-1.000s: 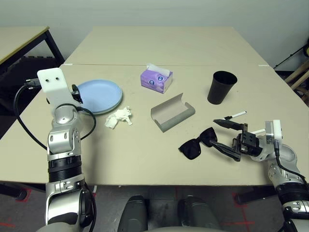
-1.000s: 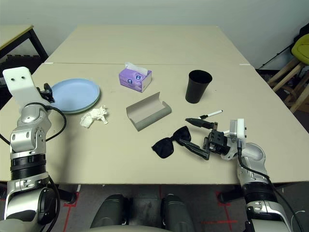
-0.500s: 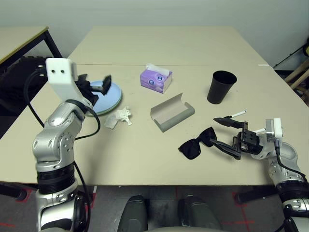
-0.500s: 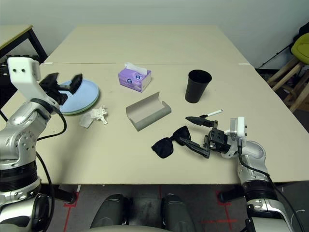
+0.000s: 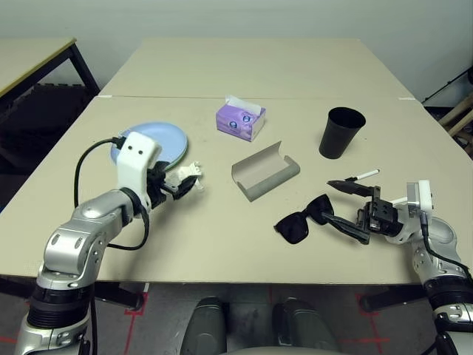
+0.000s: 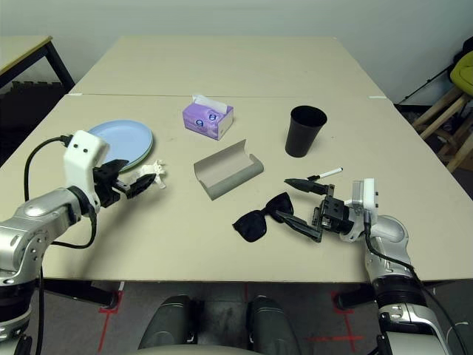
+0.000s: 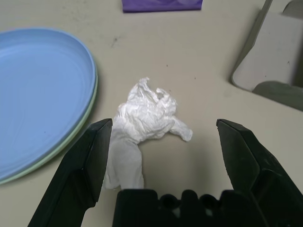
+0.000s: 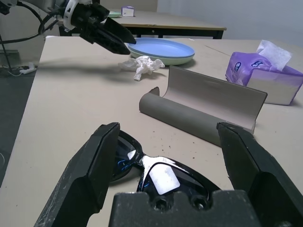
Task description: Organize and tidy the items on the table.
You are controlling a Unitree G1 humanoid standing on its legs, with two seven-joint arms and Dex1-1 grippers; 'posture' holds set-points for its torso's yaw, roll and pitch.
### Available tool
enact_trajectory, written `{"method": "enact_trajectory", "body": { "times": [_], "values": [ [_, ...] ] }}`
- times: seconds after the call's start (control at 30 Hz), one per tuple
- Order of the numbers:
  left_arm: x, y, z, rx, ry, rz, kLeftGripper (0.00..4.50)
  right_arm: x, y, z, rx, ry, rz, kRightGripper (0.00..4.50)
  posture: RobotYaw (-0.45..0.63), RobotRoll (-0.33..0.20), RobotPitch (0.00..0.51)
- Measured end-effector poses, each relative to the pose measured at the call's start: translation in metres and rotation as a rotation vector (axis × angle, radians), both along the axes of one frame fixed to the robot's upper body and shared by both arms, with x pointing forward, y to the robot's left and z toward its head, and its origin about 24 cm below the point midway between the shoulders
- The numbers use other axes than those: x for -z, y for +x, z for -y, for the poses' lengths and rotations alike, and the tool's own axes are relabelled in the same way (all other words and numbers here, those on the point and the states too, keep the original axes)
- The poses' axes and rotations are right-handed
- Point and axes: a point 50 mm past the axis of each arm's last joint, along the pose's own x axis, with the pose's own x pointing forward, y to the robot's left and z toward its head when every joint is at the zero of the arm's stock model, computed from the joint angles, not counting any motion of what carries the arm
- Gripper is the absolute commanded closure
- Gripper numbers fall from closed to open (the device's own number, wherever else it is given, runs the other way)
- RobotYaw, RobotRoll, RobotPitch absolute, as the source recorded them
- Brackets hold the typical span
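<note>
The left tool (image 7: pixel 160 142) stands with fingers apart around the crumpled white tissue (image 7: pixel 144 120), left of centre on the desk (image 5: pixel 222 237), not yet clamped. The right tool (image 8: pixel 165 156), also spread, brackets the black sunglasses (image 5: pixel 303 219) at lower right. Blue plate (image 5: pixel 151 142) already sits on the green plate (image 7: pixel 71 142); the glasses case (image 5: pixel 264 171), black cup (image 5: pixel 341 132), marker (image 5: pixel 365 175) and tissue box (image 5: pixel 240 120) seem unsorted.

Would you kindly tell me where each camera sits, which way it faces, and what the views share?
Left and right eye views: on the head, looking down over both forearms at the table.
Left wrist view: along the open left gripper at the crumpled white tissue beside the blue plate.
Right wrist view: along the open right gripper over the black sunglasses.
Shared: both wrist views show tissue, plate and glasses case.
</note>
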Motion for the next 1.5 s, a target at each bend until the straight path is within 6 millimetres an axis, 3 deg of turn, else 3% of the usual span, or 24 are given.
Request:
{"method": "enact_trajectory", "body": {
  "times": [0.2, 0.43, 0.53, 0.83, 1.13, 1.3, 1.5],
  "values": [
    [0.015, 0.008, 0.001, -0.071, 0.021, -0.005, 0.02, 0.001, -0.001, 0.001, 0.002, -0.007, -0.007, 0.0, 0.14, 0.0, 0.052],
    [0.028, 0.013, 0.014, -0.076, 0.035, -0.009, 0.02, 0.001, -0.001, 0.001, 0.014, -0.006, -0.007, 0.0, 0.14, 0.0, 0.052],
    [0.031, 0.014, 0.013, -0.082, 0.06, -0.007, 0.93, 0.002, -0.001, 0.001, 0.017, -0.009, -0.007, 0.0, 0.14, 0.0, 0.052],
    [0.028, 0.017, 0.008, -0.098, 0.063, 0.007, 4.47, 0.002, 0.0, 0.001, 0.026, -0.019, -0.005, 0.0, 0.15, 0.0, 0.053],
    [0.018, 0.019, 0.013, -0.065, -0.029, 0.034, 4.47, 0.001, 0.0, 0.001, 0.03, -0.025, -0.004, 0.0, 0.14, 0.0, 0.045],
    [-0.026, 0.023, 0.015, -0.002, -0.216, 0.146, 4.47, 0.001, 0.0, 0.002, 0.031, -0.031, -0.006, 0.0, 0.15, 0.0, 0.044],
    [-0.053, 0.038, 0.0, -0.132, -0.233, 0.253, 4.47, 0.0, 0.0, 0.003, 0.029, -0.035, -0.006, 0.0, 0.15, 0.0, 0.041]
  ]
}}
